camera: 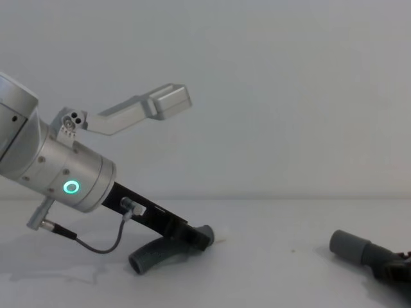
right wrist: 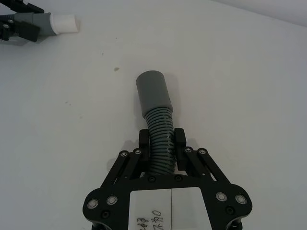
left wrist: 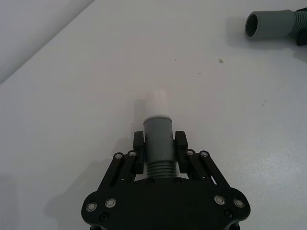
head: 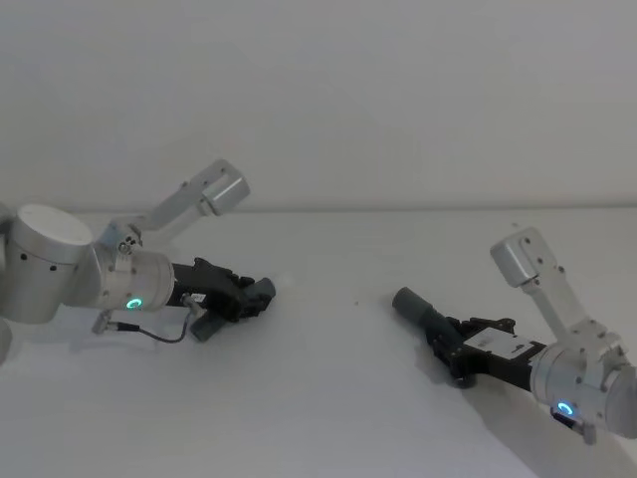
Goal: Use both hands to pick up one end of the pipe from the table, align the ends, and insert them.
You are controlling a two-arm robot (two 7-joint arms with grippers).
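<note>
Progress roughly at the halfway mark, judging by the layout: both pieces gripped, nothing yet aligned or joined. Toward the left edge of the plain matt white table [head: 328, 408], black plastic parallel-jaw left gripper [left wrist: 159, 146] on a silver cylindrical arm [head: 109, 274] with a green ring light, jaws closed snugly on the smooth grey cuff of the short dark grey ribbed hose piece [left wrist: 158, 134]. Narrower white tip [left wrist: 156, 103] poking out ahead of the fingers and pointing toward mid-table, curved tail resting on the surface in the chest view. Between the two ends, a wide stretch of table with a few tiny dark specks [left wrist: 220, 61]. Toward the right edge and nearer the front, black plastic right gripper [right wrist: 161, 141], jaws clamped on the ribbed part of the longer dark grey ribbed hose piece [right wrist: 160, 124] just behind its plain grey socket cuff [right wrist: 152, 93], open mouth facing left. Ends well apart and not on one line, so left to do: lifting clear if needed, turning tip and socket to face squarely, closing the gap, pushing tip into socket. Hard to tell whether either end sits clear of the surface. Behind the far edge, a plain pale wall [head: 398, 100].
</note>
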